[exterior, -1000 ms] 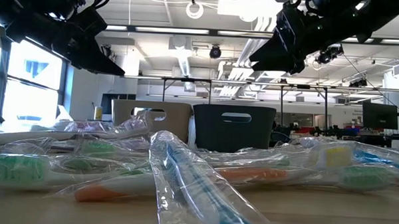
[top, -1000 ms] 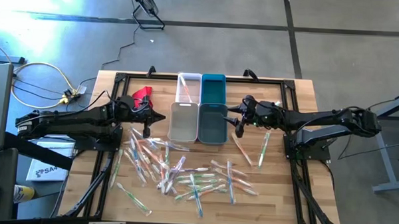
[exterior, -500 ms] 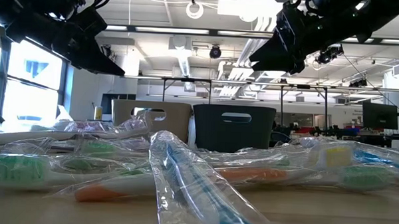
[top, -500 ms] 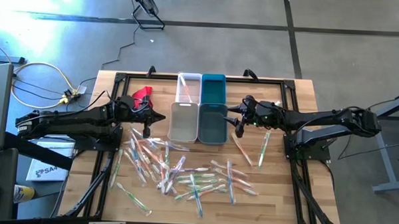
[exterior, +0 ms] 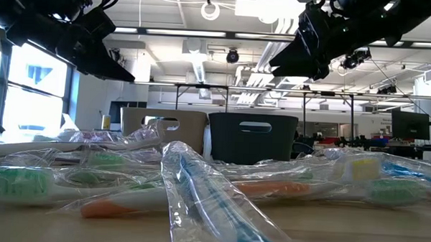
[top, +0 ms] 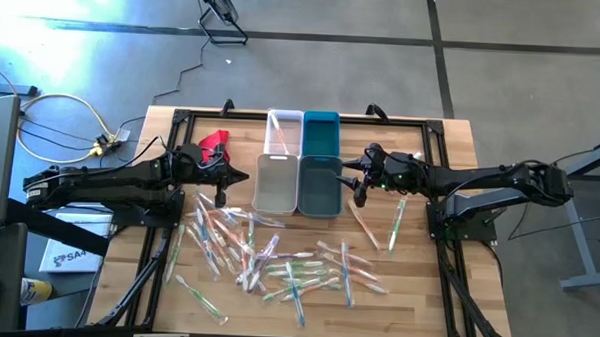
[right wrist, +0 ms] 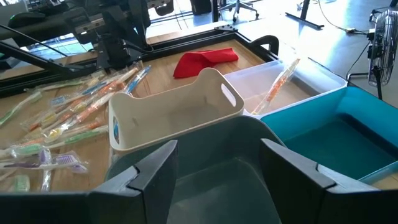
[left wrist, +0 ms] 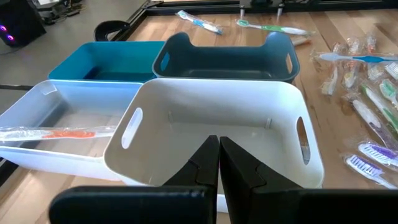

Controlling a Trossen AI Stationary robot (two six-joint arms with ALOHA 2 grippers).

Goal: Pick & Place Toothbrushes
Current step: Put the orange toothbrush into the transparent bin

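The toothbrushes (top: 267, 257), each in a clear wrapper, lie scattered across the near half of the worktop (top: 416, 293), with two more strays (top: 378, 223) lying just off the dark bin's right side; one orange-handled brush (left wrist: 59, 132) already sits in the clear bin (top: 283, 133) at the back. In front of that stand the white bin (top: 275, 183) and the dark grey bin (top: 318, 185), with a teal bin (top: 320, 132) behind and a red cloth (top: 213, 140) to the left. The left gripper (top: 218, 174) hovers just left of the white bin, its jaws pressed together and empty. The right gripper (top: 358, 181) hangs just right of the dark grey bin with jaws spread, holding nothing. Both look parked between picks, so the step in hand seems to be choosing the next brush. The next move calls for one arm to swing out over the pile, probably toward a brush lying apart from its neighbours, and come down with jaws spread across the thin handle; the slippery overlapping wrappers may make a clean single pick awkward.
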